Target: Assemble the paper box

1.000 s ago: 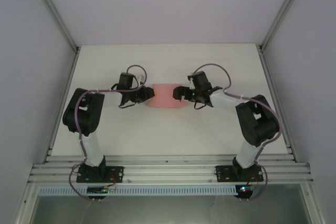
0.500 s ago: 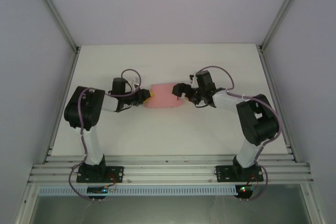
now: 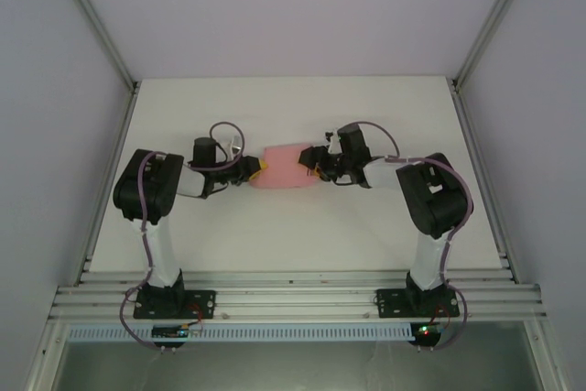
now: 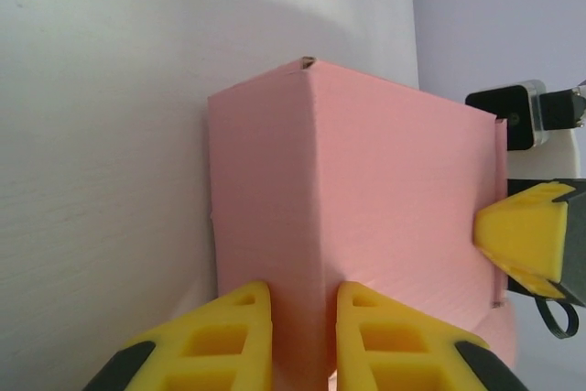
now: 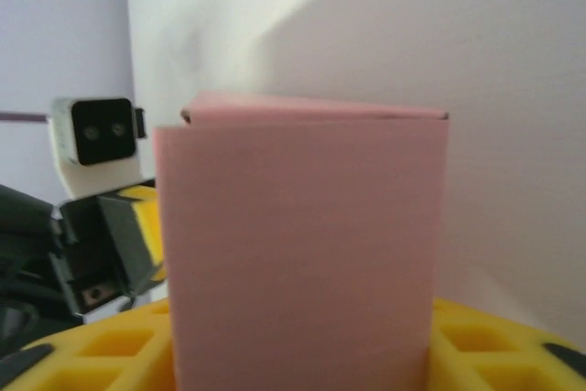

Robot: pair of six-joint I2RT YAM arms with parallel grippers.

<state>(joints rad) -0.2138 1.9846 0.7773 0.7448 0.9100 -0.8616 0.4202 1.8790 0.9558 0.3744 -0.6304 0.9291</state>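
Observation:
The pink paper box (image 3: 287,168) lies at mid-table between both arms. My left gripper (image 3: 254,168) is at its left end. In the left wrist view its yellow fingers (image 4: 220,341) are shut on a folded corner edge of the paper box (image 4: 385,190). My right gripper (image 3: 316,165) is at the right end. In the right wrist view the paper box (image 5: 302,244) stands upright between the yellow fingers (image 5: 499,350), which press on both its sides. One right fingertip (image 4: 524,240) shows at the box's far edge.
The white table (image 3: 293,235) is walled by grey panels and aluminium posts, with a rail (image 3: 293,298) along the near edge. The left wrist camera (image 5: 96,135) faces the right one across the box.
The right gripper has closed from wide open onto the box's right end and its elbow has folded inward. The left jaws have tightened a little; the box has barely shifted.

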